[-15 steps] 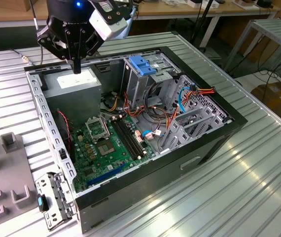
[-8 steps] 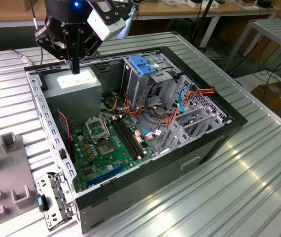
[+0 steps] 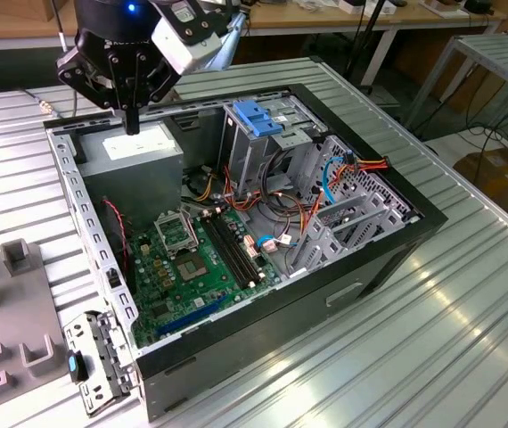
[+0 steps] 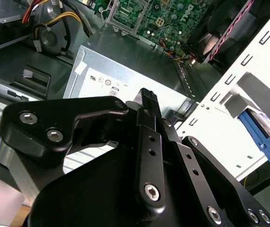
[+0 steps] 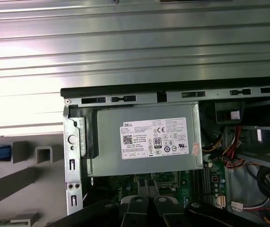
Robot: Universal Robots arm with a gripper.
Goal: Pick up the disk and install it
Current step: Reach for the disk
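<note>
Gripper [image 3: 132, 123], apparently closed, above power supply [image 3: 143, 148]

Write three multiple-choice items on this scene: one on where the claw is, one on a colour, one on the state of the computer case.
1. The claw hangs over:
A. the power supply
B. a stack of boxes
C. a person's hand

2. The latch on top of the drive cage is:
A. red
B. blue
C. yellow

3. The computer case:
A. is shut by its side panel
B. is wrapped in foil
C. lies open, with its insides exposed

Key:
1 A: in the exterior view the claw's tip sits just above the grey labelled box in the case's corner.
2 B: the plastic piece is bright blue against the bare metal cage.
3 C: the green motherboard and the cables can be seen from above.
</note>
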